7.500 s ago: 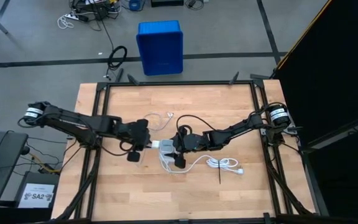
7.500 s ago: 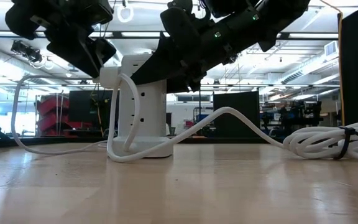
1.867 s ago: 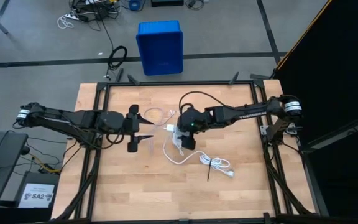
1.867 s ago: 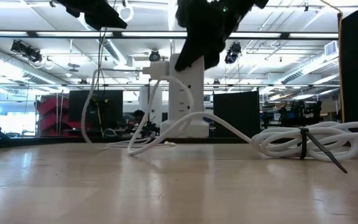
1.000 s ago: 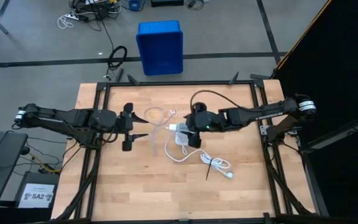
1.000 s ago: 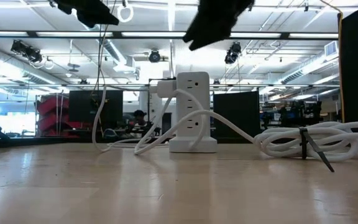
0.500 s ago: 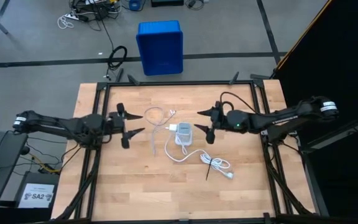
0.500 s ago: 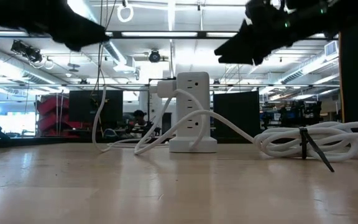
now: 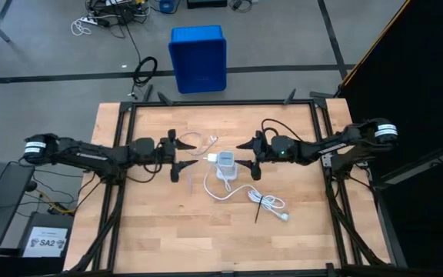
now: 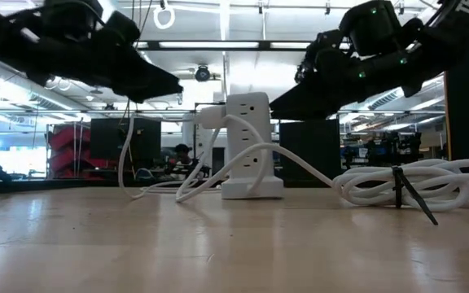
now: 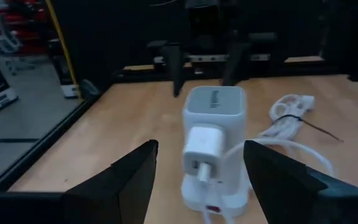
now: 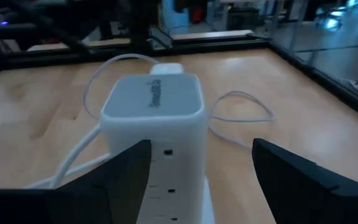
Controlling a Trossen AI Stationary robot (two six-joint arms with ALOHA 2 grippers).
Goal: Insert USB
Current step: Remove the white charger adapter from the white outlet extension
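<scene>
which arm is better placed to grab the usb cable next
Probably the left. Its open pincer faces the charger block on the power tower, with the thin USB cable on its side. The right pincer faces the tower's opposite side.

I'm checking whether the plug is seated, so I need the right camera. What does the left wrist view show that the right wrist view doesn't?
Only the left wrist view shows the charger block plugged into the power tower's side, and the tied cord bundle. Only the right wrist view shows the tower's socket face and the thin USB cable looping on the table behind. Both show the tower's top and open fingers.
</scene>
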